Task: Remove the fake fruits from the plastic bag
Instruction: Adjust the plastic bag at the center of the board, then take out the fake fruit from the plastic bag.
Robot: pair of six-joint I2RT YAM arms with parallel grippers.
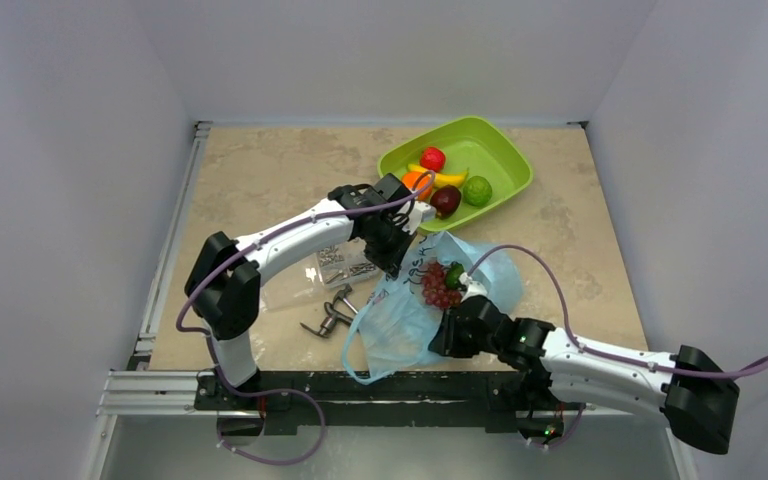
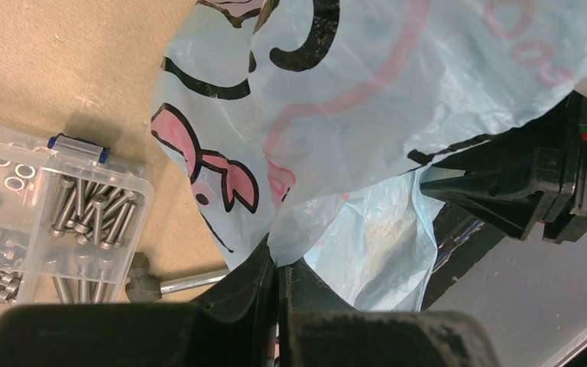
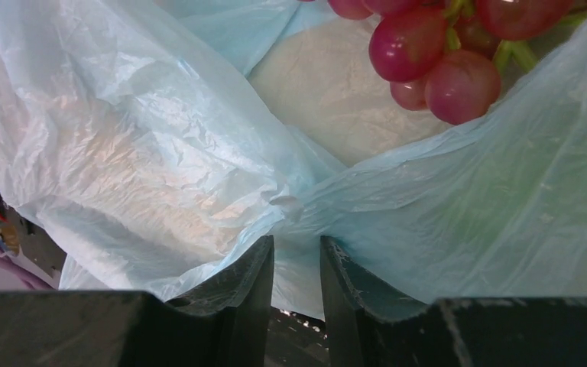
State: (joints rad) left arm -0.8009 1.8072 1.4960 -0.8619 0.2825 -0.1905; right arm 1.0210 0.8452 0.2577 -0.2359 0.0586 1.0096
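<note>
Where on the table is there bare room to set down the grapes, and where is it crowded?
Free: the far left of the table, between the left arm and the back wall, and the strip right of the plastic bag. The green tray has bare floor at its far end. Crowded: the middle, around the screw box and metal tools.

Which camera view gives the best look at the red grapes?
The right wrist view: the red grapes fill its top edge, close and sharp, lying inside the plastic bag. The top view shows them small but whole in the bag's mouth. The left wrist view shows only bag, no grapes.
</note>
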